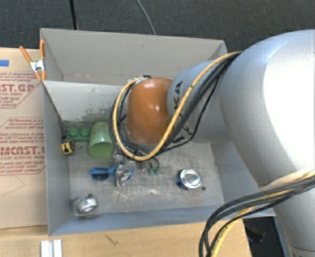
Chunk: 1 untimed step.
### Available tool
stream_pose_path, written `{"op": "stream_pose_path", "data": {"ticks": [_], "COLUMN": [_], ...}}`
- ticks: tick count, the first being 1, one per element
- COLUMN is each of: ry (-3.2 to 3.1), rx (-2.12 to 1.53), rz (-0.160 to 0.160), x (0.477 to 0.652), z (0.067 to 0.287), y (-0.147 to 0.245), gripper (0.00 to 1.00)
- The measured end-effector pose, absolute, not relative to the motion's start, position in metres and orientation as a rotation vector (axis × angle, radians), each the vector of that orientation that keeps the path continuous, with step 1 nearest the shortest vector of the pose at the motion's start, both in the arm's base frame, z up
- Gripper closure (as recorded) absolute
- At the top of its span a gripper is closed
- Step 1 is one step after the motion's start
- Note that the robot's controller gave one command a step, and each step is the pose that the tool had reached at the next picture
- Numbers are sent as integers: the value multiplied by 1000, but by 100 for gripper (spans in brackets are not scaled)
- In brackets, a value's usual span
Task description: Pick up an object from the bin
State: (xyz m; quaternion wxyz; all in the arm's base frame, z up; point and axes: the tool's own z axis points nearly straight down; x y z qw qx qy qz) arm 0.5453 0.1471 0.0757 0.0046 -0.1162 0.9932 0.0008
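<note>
A: Gripper (pixel 124 174) status?
B: Low in the bin (pixel 55 197), just below-right of the green cup (pixel 99 140). Open or closed: cannot tell; the orange cover (pixel 146 111) blocks it.
A: Nearest thing?
B: Small blue piece (pixel 98 173), below the cup, beside the gripper, possibly touching. Round silver cap (pixel 189 179) well right of the cup, lower.

Inspector: Landmark is the pale green cup (pixel 99 140), lying on its side in the grey bin (pixel 55 189).

Clerk: The gripper's position?

Inspector: The gripper (pixel 124 175) stands just below and right of the cup, right beside a small blue piece (pixel 98 172). A green block (pixel 78 132) touches the cup's left. A silver-blue round can (pixel 190 179) lies well right. A silver round piece (pixel 85 204) lies well below.
</note>
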Motion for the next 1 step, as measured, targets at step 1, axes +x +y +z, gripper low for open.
{"op": "stream_pose_path", "data": {"ticks": [1], "ry": [3097], "rx": [-467], "rz": [1], "x": [515], "z": [239], "y": [125], "gripper": [100]}}
